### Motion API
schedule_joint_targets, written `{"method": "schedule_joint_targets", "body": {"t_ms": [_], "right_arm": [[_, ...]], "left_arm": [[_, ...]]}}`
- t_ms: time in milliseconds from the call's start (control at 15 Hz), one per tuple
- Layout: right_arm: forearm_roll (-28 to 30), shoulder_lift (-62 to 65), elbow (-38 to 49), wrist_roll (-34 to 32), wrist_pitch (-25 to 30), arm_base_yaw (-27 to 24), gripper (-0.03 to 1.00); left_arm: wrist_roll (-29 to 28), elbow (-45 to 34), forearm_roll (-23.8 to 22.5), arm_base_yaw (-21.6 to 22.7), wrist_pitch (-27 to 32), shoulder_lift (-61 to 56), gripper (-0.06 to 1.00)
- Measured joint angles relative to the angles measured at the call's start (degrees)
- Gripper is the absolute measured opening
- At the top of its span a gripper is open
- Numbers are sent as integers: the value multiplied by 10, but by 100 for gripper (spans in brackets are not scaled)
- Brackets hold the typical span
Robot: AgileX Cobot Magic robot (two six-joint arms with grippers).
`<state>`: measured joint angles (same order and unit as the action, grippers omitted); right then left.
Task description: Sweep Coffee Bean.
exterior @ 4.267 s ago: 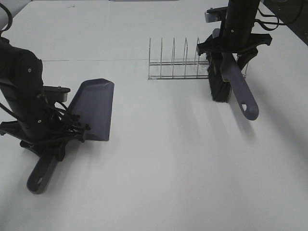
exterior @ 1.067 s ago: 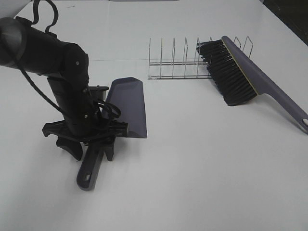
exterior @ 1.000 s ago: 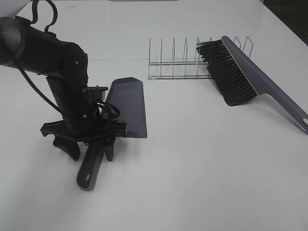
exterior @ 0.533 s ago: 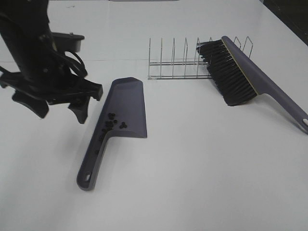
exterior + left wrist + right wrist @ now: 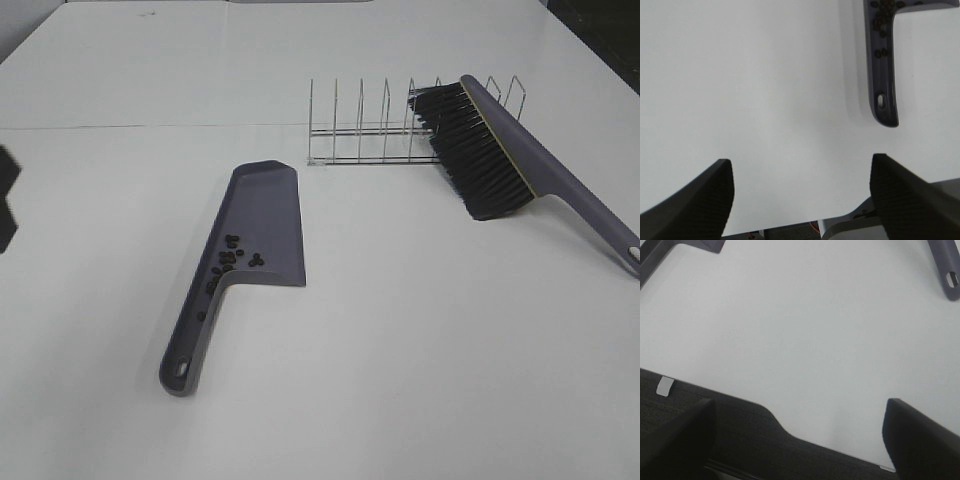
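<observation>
The purple dustpan [image 5: 262, 225] lies flat on the white table, its handle [image 5: 188, 350] pointing to the front. Several coffee beans [image 5: 231, 262] sit in it near the handle's root. They also show in the left wrist view [image 5: 882, 22] on the dustpan [image 5: 884, 75]. The purple brush [image 5: 487, 150] with black bristles lies at the back right, leaning against the wire rack [image 5: 365, 135]. My left gripper [image 5: 801, 160] is open and empty, well away from the dustpan handle. My right gripper [image 5: 799, 402] is open and empty near the table's front edge.
A dark piece of the left arm [image 5: 6, 205] shows at the far left edge. The brush handle's end [image 5: 946, 270] and a corner of the dustpan [image 5: 715, 246] show in the right wrist view. The table's front edge [image 5: 765, 412] borders dark floor.
The left gripper has let go of the dustpan handle, risen and pulled off to the left, almost out of view. The dustpan with the beans stays on the table. The right gripper has let go of the brush, which now leans on the rack with its handle further to the right.
</observation>
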<state>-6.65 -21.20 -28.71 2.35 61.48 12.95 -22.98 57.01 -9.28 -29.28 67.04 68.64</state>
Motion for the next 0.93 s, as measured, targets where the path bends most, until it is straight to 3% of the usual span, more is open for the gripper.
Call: {"method": "schedule_joint_targets", "body": {"t_ms": [267, 400, 733, 933], "right_arm": [[0, 1, 1, 18, -5, 0, 79], [0, 1, 1, 29, -5, 0, 79], [0, 1, 1, 30, -5, 0, 79], [0, 1, 1, 30, -5, 0, 79]], "left_arm": [[22, -116, -1, 0, 5, -178, 71], [44, -175, -10, 0, 7, -328, 71], [52, -236, -48, 0, 1, -537, 71], [79, -262, -45, 0, -4, -610, 71]]}}
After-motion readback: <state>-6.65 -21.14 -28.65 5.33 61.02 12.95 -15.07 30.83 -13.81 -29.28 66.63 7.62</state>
